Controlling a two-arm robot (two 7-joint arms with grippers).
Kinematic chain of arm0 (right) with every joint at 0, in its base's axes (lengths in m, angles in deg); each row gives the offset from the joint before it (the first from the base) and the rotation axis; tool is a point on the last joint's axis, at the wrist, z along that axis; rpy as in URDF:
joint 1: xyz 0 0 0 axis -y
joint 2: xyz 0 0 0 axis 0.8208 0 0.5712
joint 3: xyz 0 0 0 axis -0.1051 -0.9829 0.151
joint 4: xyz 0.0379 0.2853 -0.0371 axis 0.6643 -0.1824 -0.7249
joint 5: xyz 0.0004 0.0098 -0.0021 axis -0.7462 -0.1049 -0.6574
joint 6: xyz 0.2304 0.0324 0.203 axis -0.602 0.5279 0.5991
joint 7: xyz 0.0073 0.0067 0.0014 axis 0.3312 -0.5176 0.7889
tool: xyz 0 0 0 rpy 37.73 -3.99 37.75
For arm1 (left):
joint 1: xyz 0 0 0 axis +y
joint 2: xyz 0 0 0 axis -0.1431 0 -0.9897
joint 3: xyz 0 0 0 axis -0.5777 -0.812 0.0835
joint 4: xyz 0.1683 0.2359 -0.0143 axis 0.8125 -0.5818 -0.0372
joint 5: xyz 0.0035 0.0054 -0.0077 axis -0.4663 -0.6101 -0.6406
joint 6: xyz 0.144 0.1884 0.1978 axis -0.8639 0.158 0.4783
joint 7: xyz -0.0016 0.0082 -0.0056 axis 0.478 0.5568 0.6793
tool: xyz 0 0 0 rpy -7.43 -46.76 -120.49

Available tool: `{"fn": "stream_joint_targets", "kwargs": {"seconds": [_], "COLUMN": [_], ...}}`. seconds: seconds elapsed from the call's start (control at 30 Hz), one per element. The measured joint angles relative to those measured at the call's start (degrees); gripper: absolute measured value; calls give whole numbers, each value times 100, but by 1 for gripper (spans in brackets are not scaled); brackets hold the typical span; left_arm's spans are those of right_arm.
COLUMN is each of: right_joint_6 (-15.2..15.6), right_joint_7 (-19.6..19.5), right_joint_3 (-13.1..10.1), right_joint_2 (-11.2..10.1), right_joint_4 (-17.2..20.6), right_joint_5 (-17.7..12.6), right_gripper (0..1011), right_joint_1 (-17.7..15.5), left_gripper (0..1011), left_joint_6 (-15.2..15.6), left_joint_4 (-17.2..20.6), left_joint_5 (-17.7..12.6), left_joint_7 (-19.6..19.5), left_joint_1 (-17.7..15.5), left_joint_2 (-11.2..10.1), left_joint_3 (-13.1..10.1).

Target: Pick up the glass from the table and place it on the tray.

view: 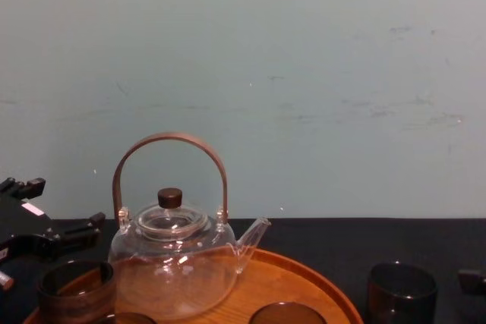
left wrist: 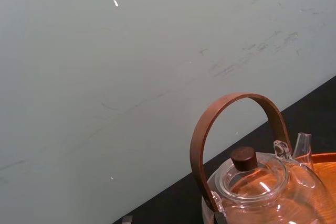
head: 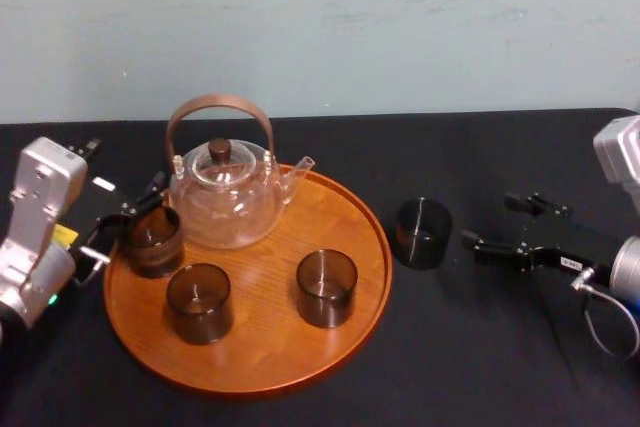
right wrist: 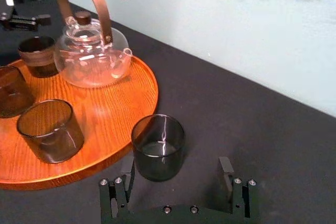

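Head view: the dark smoked cylindrical glass (head: 422, 232) stands upright on the black cloth-covered table (head: 480, 347), just beside the right rim of the large round orange-brown wooden tray (head: 265, 342). The right gripper (head: 488, 220) faces it with jaws spread and empty, apparently lined up for a grasp. The left gripper (head: 125, 220), likewise spread, sits by one of three similar glasses (head: 152, 240) near the clear glass teapot (head: 225, 202). A pale scuffed wall (head: 400, 27) rises behind.
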Motion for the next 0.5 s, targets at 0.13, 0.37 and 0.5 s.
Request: {"fn": "stream_joint_targets", "kwargs": {"seconds": [0.13, 0.37, 0.5], "right_joint_6": [190, 302, 342], "right_joint_7": [4, 124, 209], "right_joint_3": [39, 202, 310], "right_joint_2": [75, 150, 205], "right_joint_4": [-111, -249, -359], "right_joint_5": [30, 136, 209], "right_gripper": [1002, 1002, 1002], "right_joint_1": [94, 247, 367], "left_gripper": [1001, 1001, 1001], "left_joint_6": [0, 0, 0], "left_joint_4": [0, 0, 0], "left_joint_5": [0, 0, 0], "left_joint_7": [0, 0, 0], "left_joint_1": [0, 0, 0], "left_joint_2": [0, 0, 0], "left_joint_3": [0, 0, 0]}}
